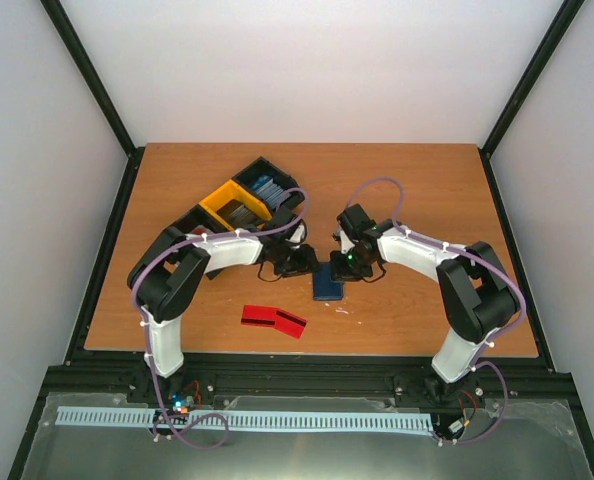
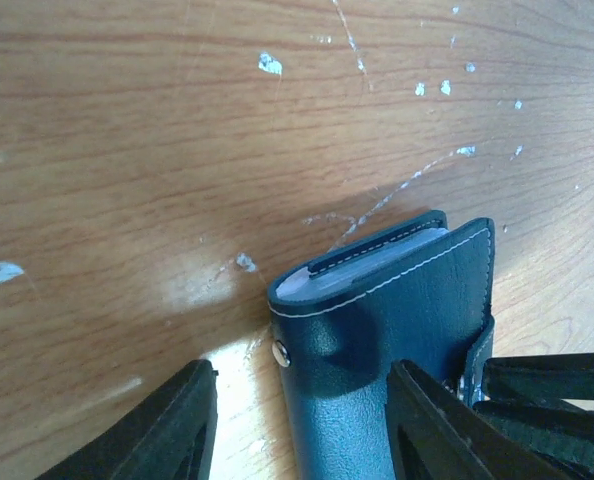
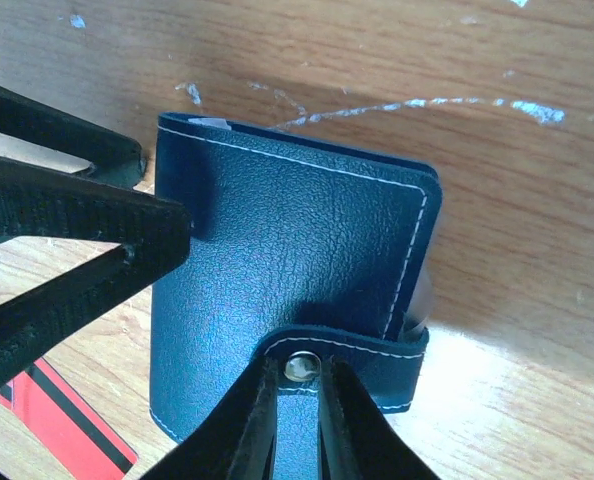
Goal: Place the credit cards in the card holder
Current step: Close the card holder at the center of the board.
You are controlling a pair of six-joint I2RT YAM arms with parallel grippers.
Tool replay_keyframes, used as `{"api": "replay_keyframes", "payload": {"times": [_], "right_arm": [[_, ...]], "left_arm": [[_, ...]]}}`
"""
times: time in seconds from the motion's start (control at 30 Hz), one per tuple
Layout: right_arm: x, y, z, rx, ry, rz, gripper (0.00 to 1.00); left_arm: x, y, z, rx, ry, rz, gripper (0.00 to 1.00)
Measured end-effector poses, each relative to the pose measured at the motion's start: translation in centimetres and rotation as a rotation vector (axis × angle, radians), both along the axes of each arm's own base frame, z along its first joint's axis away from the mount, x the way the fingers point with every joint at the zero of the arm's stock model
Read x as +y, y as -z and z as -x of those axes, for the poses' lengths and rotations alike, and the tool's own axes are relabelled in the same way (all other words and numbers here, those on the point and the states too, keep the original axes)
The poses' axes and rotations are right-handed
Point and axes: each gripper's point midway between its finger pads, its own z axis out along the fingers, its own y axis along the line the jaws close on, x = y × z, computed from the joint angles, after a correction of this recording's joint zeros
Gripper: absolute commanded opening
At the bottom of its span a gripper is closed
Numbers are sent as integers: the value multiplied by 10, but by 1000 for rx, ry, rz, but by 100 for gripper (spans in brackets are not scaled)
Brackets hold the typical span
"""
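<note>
Right fingers (image 3: 265, 412) are pinching the card holder's (image 3: 287, 250) snap tab (image 3: 377, 362); left fingers (image 2: 422, 405) are standing part open at its ten o'clock side.

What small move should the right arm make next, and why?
Probably lift the tab to unsnap it: the holder lies closed, the right jaws pinch that tab, the left jaws stand open at its other side, and the cards lie outside it.
</note>
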Motion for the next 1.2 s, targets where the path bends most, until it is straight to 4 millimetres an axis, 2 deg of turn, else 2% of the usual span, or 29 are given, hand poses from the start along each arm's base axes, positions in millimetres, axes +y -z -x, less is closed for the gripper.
{"api": "replay_keyframes", "payload": {"times": [0.5, 1.2], "right_arm": [[5, 4, -3, -6, 24, -34, 20], [10, 4, 8, 40, -9, -71, 18]], "left_arm": [[-12, 4, 11, 72, 55, 68, 31], [-13, 6, 11, 92, 57, 66, 28]]}}
